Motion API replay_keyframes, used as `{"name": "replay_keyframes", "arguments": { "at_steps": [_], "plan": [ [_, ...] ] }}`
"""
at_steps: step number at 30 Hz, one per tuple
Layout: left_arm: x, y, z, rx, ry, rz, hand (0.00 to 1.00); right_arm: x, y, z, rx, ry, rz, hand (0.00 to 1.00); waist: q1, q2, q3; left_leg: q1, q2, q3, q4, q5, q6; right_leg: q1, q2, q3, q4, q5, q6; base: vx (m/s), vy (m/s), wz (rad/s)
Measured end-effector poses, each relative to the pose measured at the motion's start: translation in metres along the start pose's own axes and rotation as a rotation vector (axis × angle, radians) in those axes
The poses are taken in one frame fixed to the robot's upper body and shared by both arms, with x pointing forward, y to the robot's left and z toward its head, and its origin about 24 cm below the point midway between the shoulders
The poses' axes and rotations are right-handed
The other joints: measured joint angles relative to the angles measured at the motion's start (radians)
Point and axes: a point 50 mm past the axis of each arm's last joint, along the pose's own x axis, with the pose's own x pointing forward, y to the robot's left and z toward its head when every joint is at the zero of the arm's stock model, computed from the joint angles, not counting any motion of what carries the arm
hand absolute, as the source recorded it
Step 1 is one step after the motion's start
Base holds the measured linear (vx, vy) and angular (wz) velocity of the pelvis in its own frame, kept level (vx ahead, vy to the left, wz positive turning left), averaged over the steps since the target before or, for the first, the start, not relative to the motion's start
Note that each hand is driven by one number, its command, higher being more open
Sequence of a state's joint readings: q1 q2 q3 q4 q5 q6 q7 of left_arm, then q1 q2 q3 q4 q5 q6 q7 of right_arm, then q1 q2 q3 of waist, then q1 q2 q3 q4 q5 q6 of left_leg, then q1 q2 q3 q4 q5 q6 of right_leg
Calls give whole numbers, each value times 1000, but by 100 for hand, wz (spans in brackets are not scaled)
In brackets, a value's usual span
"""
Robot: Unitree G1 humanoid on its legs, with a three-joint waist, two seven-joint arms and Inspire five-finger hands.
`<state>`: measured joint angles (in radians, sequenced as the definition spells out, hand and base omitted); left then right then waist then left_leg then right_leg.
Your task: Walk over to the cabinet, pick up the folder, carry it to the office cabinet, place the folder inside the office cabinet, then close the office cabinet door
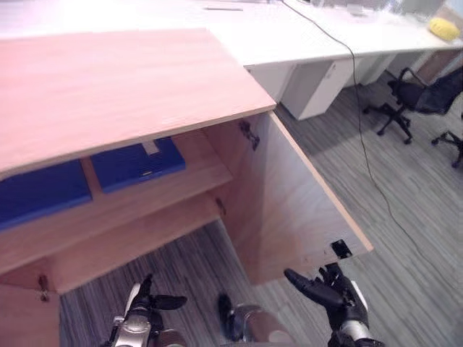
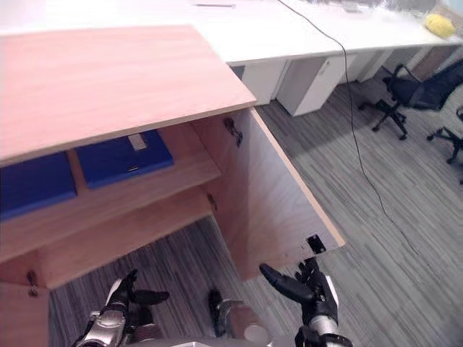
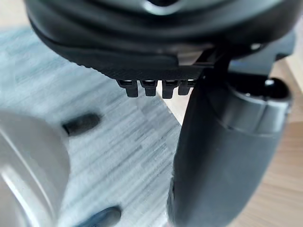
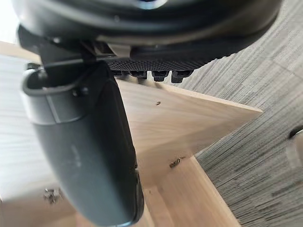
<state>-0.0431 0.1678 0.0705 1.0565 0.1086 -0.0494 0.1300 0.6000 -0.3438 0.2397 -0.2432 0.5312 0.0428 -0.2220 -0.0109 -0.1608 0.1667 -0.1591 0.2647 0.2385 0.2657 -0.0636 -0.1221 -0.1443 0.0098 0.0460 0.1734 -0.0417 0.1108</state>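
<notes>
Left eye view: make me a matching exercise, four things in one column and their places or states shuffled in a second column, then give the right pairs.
Things:
1. blue folders
2. cabinet door
3. office chair
4. yellow object

Places or states:
A. on the white desk, far right
B. swung open, right hand near its outer edge
C. lying on the upper shelf inside the cabinet
D. standing on the striped floor

Pairs: 1-C, 2-B, 3-D, 4-A
</notes>
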Motion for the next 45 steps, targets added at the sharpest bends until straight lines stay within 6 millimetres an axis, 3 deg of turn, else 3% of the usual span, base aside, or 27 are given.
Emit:
{"name": "replay_keyframes", "arguments": {
  "at_steps": [1,2,3,4,5,6,7,8,9,11,12,14,17,19,24,28,32,36,42,45],
  "plan": [
    [1,0,2,3,-4,-1,100,0,7,-1,-5,-1,23,100,-5,1,2,-4,1,-12,-14,0,-2,-20,16,23,61,-7,-8,-144,-49,14],
    [3,3,12,3,-36,8,100,-1,19,-6,-8,14,66,100,-12,-52,-11,13,-56,-29,-83,13,-8,-6,-9,56,63,-53,-62,-64,-92,62],
    [5,-2,25,-7,-73,-1,100,2,28,-4,-51,4,117,100,-4,-62,-13,-44,-69,-32,28,-5,14,-22,-34,1,31,-39,-60,-129,-138,52],
    [4,-5,25,-13,-71,-6,100,3,34,-3,-72,1,156,100,-3,-60,-14,-66,-74,-30,125,-28,16,-22,-39,-14,12,-29,-48,-207,-107,-5],
    [3,-14,18,-24,-43,-18,100,3,45,-1,-119,0,238,100,-4,-26,-22,-78,-70,-18,263,-88,29,-8,-27,-52,-40,-10,1,-256,-70,-45],
    [-1,-31,16,-33,-34,-52,100,0,51,10,-166,-35,315,100,9,82,-28,-70,-9,-25,204,-158,47,-62,58,-42,84,-26,6,-208,-1,-31],
    [1,-21,21,-14,-59,-34,100,0,67,10,-169,-51,400,100,10,22,-14,-67,-58,0,181,-154,50,-93,33,59,247,-54,-45,-149,20,15],
    [2,-16,20,1,-61,-24,100,0,78,10,-162,-60,454,100,6,-42,-32,-55,-122,-1,125,-121,51,-64,-28,84,188,-128,-39,-94,-33,77],
    [3,-21,26,-4,-69,-37,100,9,90,25,-221,-131,555,100,4,-49,-26,-80,-121,2,194,-134,70,-57,-54,14,123,-122,-51,-131,-33,88],
    [0,-29,19,-17,-52,-55,100,10,107,62,-306,-328,689,100,5,-4,-31,-51,-109,17,271,-156,67,-16,-38,-27,31,-64,-35,-152,29,56],
    [-3,-32,12,-15,-40,-63,100,4,117,88,-313,-497,750,100,4,25,-32,13,-119,19,157,-202,105,-7,-22,-41,12,-39,-33,-129,73,38],
    [-3,-22,5,10,-26,-44,100,-6,131,117,-302,-697,812,100,5,-14,-40,44,-172,22,47,-139,109,1,-55,-28,-21,5,-44,-89,37,49],
    [-4,-11,-2,31,-24,-20,100,-9,134,134,-385,-829,827,100,19,-14,-45,55,-190,19,13,-111,112,27,-68,-28,-61,54,-46,6,44,16],
    [-5,-8,-7,35,-16,-14,100,1,136,137,-441,-845,807,100,21,-10,-46,53,-203,17,-11,-99,120,27,-77,-28,-83,72,-46,33,68,2],
    [-6,-10,-4,22,-32,-17,100,73,149,154,-556,-757,634,100,35,-10,-45,59,-226,6,-88,-47,134,24,-89,-32,-122,98,-45,43,20,10],
    [-9,-14,0,-23,-67,-17,100,112,145,186,-588,-746,442,100,72,22,-23,75,-239,-27,-151,-7,133,24,-94,-55,-127,100,-44,59,-7,25],
    [-10,-12,-4,-56,-62,2,100,129,126,200,-569,-728,304,100,72,33,-16,83,-251,-68,-217,40,130,23,-104,-96,-127,102,-42,13,-6,34],
    [-11,-11,-3,-98,-69,10,100,149,109,199,-585,-637,200,100,82,51,-4,84,-266,-119,-288,96,130,17,-116,-143,-127,102,-42,-33,17,43],
    [-12,-10,-1,-117,-92,15,100,155,105,198,-586,-605,177,100,84,82,21,69,-281,-166,-353,156,137,0,-129,-183,-135,102,-41,-63,18,25],
    [-12,-10,-1,-136,-90,16,100,151,101,182,-526,-589,175,100,81,88,25,57,-285,-175,-354,160,137,0,-131,-190,-147,101,-41,-52,17,13]
  ]
}}
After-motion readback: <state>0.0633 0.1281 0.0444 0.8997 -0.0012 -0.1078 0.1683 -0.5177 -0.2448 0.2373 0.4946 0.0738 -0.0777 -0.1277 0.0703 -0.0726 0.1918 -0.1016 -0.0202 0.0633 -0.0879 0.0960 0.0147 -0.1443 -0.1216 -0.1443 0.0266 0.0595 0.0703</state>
